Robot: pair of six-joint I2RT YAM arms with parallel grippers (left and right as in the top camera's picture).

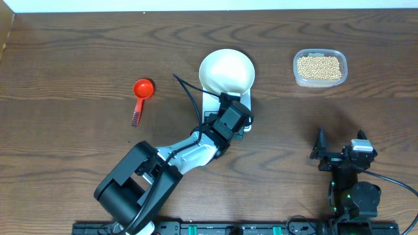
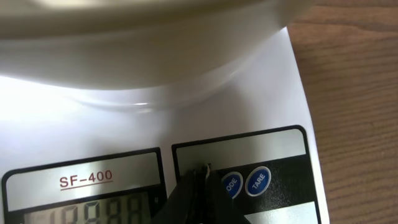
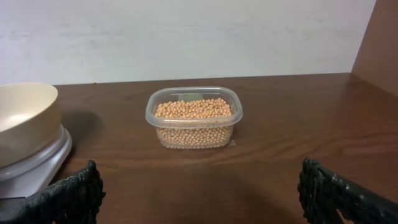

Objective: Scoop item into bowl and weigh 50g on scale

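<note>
The empty white bowl sits on the white scale. My left gripper is shut, its tips pressed on the scale's front panel, just left of the two round blue buttons; the display shows lit digits. The bowl's underside fills the top of the left wrist view. The tan beans fill a clear tub at the back right, also in the right wrist view. My right gripper is open and empty at the front right, its fingers wide apart, facing the tub.
A red measuring scoop lies on the wooden table left of the scale, handle toward the front. The clear tub stands right of the bowl. A pale wall runs along the table's back edge.
</note>
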